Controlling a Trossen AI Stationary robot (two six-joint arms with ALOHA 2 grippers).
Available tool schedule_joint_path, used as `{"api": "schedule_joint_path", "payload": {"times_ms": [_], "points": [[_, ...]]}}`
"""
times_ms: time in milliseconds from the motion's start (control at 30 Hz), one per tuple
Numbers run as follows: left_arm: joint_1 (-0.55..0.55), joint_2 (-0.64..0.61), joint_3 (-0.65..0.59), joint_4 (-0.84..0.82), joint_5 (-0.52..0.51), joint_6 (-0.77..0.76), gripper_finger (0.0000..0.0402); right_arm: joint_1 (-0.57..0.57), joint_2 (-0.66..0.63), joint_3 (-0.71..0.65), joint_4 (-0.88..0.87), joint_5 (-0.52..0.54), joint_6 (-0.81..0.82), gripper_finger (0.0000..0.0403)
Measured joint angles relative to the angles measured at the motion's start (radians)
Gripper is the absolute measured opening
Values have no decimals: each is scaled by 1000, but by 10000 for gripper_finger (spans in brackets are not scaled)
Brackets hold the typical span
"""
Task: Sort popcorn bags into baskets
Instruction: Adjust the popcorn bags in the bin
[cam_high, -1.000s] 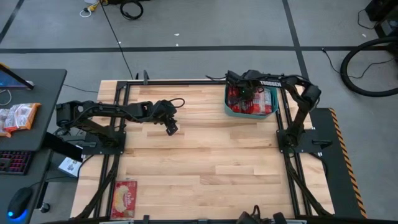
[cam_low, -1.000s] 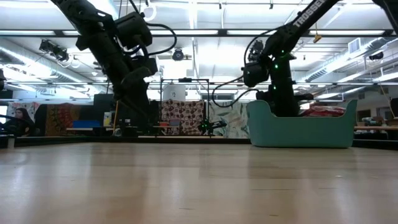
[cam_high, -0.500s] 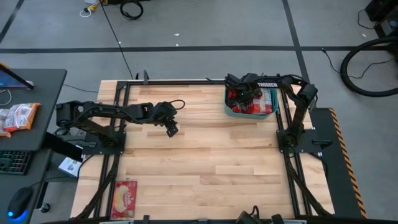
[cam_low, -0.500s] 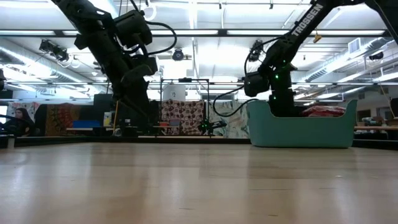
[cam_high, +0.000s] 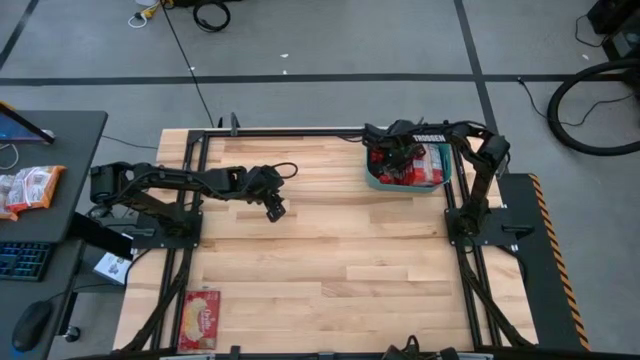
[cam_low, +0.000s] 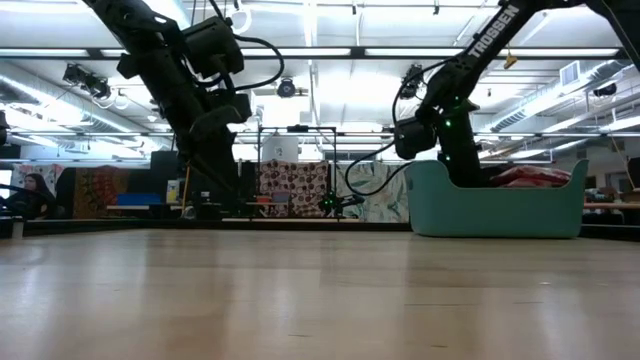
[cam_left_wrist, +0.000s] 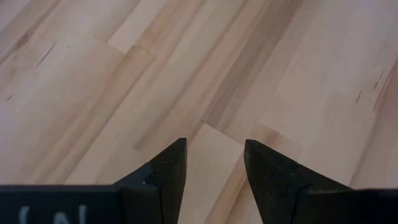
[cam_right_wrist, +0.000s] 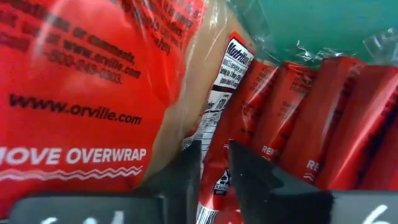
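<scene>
One popcorn bag (cam_high: 200, 319) lies flat at the table's near-left edge, well apart from both arms: light, thin, slick wrap, likely best pinched across a short edge. Left gripper (cam_high: 273, 208) hovers mid-table, jaws part open, empty. Right gripper (cam_high: 392, 160) is down inside the teal basket (cam_high: 403, 184) among the stacked bags (cam_right_wrist: 298, 112), jaws narrow around one bag's edge; can't tell if it grips.
</scene>
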Motion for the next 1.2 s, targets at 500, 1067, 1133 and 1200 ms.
{"api": "schedule_joint_path", "payload": {"times_ms": [500,1067,1133,1200], "points": [[0,0,0,0,-1,0,167,-19,-5,-85,-26,20,82,61],[0,0,0,-2,-1,8,167,16,-15,-99,11,-42,81,6],[0,0,0,-3,-2,8,167,33,-33,-76,-14,-43,79,6],[0,0,0,-3,-2,14,167,49,-60,-42,-32,-71,78,5]]}}
